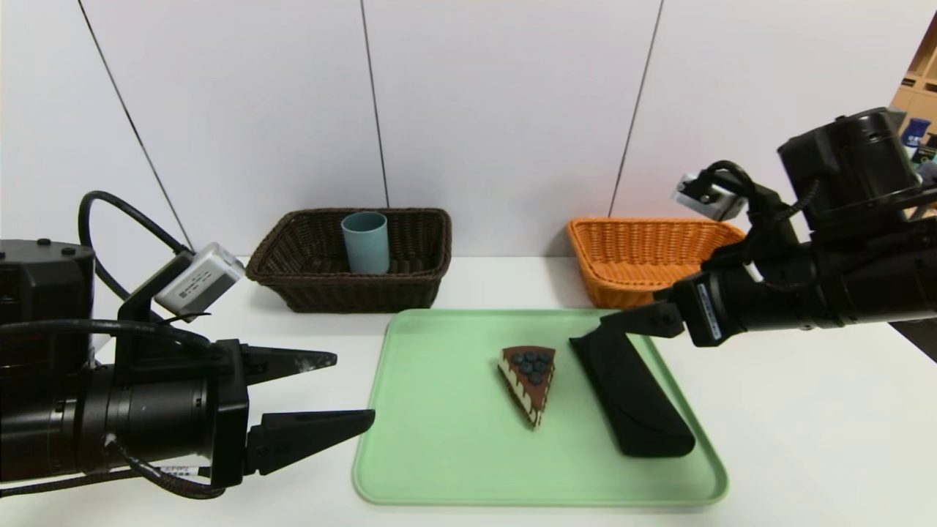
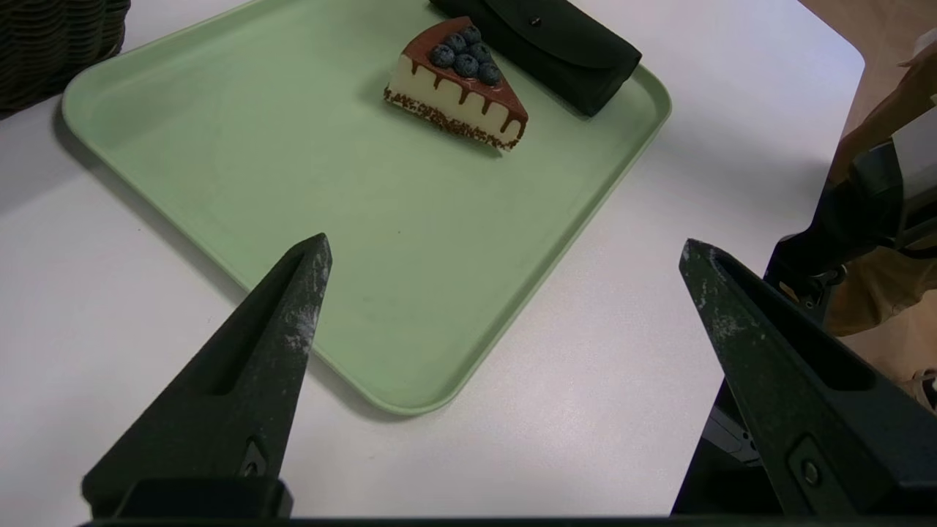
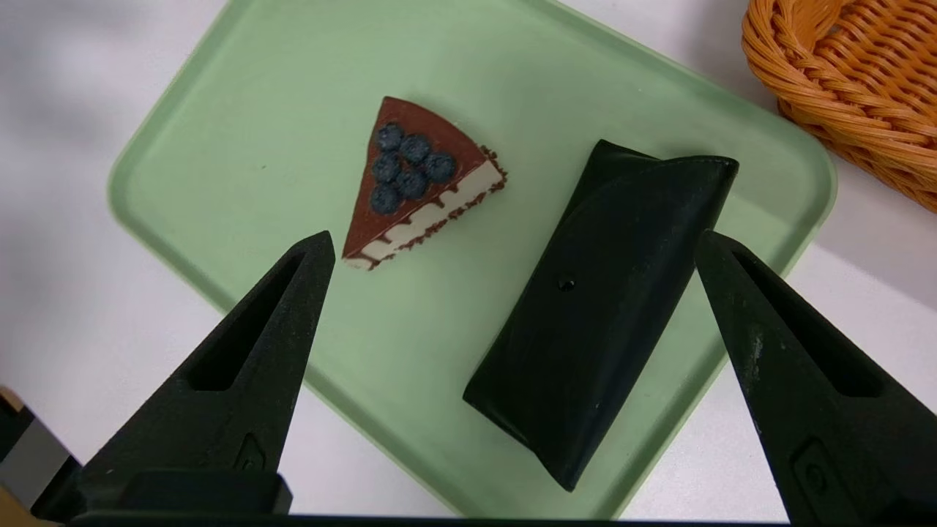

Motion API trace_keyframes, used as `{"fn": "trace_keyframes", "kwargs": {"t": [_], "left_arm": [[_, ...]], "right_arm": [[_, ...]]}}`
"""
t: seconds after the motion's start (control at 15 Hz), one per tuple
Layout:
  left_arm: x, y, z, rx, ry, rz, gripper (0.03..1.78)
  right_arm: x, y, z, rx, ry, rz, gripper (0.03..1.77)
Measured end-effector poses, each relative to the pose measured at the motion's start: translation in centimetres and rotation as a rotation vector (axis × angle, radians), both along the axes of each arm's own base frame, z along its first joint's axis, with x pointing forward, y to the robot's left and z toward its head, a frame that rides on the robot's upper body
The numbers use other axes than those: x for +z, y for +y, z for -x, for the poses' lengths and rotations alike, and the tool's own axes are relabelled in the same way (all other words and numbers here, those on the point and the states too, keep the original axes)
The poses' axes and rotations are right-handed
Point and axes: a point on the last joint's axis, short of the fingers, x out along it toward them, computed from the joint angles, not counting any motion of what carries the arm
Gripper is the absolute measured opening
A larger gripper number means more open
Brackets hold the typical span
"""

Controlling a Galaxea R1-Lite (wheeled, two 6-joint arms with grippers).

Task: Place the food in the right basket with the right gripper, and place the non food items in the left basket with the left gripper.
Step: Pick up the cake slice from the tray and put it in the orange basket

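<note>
Overhead, from the head view, we count two baskets at the back of the white worktop point(image 1: 805, 410): one dark brown basket point(image 1: 410, 282) on the left with a single blue-grey cup point(image 1: 365, 241) standing upright inside, and one orange basket point(image 1: 622, 249) on the right. Between and nearer lies one green tray point(image 1: 439, 439) carrying one cake slice point(image 1: 528, 373) topped with blueberries and one black case point(image 1: 633, 395) just beside it. We can read no writing on anything (a label on the right arm is too small to make out). Our left gripper point(image 1: 351, 388) hangs off the tray's left edge, jaws spread wide and holding nothing. Our right gripper point(image 1: 611, 326) hangs over the far end of the case; only one finger shows.

From the left wrist view, the jaws stand wide apart above the tray's corner and bare worktop, empty.

From the right wrist view, the jaws are fully spread and empty, with cake slice and case on the tray beyond them, and the orange basket's rim at the edge.
</note>
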Motion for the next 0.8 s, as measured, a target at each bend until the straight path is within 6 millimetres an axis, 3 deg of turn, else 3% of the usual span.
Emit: {"fn": "trace_keyframes", "kwargs": {"t": [0.47,0.8], "left_arm": [[-0.1,-0.1,-0.3,0.007,0.003,-0.006,1.69],[-0.2,-0.2,-0.5,0.012,0.007,-0.011,1.69]], "right_arm": [[-0.5,6.2,-2.8,-0.189,0.082,0.126,1.70],[-2.0,9.4,-2.3,-0.345,0.170,0.111,1.70]]}}
